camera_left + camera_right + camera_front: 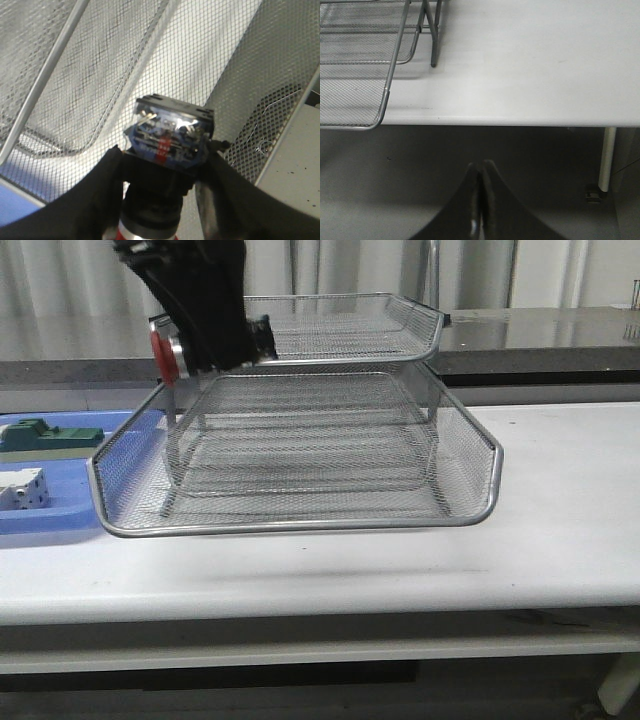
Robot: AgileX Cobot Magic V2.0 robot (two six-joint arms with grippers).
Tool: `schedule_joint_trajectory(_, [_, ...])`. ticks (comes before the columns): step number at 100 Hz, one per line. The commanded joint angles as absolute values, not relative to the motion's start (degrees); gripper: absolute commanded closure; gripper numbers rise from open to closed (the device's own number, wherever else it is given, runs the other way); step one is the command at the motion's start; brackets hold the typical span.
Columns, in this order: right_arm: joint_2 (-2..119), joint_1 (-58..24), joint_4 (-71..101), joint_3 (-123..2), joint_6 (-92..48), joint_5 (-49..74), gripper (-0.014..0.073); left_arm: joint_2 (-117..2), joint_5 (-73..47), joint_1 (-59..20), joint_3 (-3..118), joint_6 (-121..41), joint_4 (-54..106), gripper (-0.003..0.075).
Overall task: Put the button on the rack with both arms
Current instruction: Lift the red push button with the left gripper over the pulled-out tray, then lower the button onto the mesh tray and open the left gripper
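My left hand [215, 340] pinches the button [167, 132] above the rack's [300, 525] pulled-out tray, long axis level, red head outward; my right hand [480, 200], pressed together, hangs well apart.

One button [165, 348], one rack [300, 455], two blocks [45, 436].

The rack's [300, 440] pulled-out middle tray lies open from above at its front; the top tray [345, 325] overhangs its rear. The left gripper [215, 345] occupies the left corner.
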State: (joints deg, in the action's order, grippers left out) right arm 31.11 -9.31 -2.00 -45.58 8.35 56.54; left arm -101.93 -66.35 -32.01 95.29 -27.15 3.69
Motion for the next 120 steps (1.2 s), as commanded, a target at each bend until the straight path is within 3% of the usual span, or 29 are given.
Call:
schedule_joint_trajectory(1, [31.3,-9.0,-2.9,-47.5,8.2,53.2,0.0664,-101.3,-62.0,-33.0,96.7,-26.7,5.3,0.0703])
schedule_joint_trajectory(58, [31.3,-9.0,-2.9,-47.5,8.2,53.2,0.0664,-107.5,-60.1,-33.2,96.7,-26.7,7.2,0.0687])
schedule_joint_trajectory(70, [31.3,-9.0,-2.9,-47.5,8.2,53.2,0.0664,-107.5,-60.2,-33.2,96.7,-26.7,7.2,0.0607])
schedule_joint_trajectory(97, [31.3,-9.0,-2.9,-47.5,8.2,53.2,0.0664,-107.5,-60.3,-33.2,96.7,-26.7,7.2,0.0276])
schedule_joint_trajectory(105, [31.3,-9.0,-2.9,-47.5,8.2,53.2,0.0664,-107.5,-60.3,-33.2,96.7,-26.7,7.2,0.0236])
schedule_joint_trajectory(120, [31.3,-9.0,-2.9,-47.5,8.2,53.2,0.0664,-107.4,-60.5,-33.2,96.7,-26.7,8.3,0.0237])
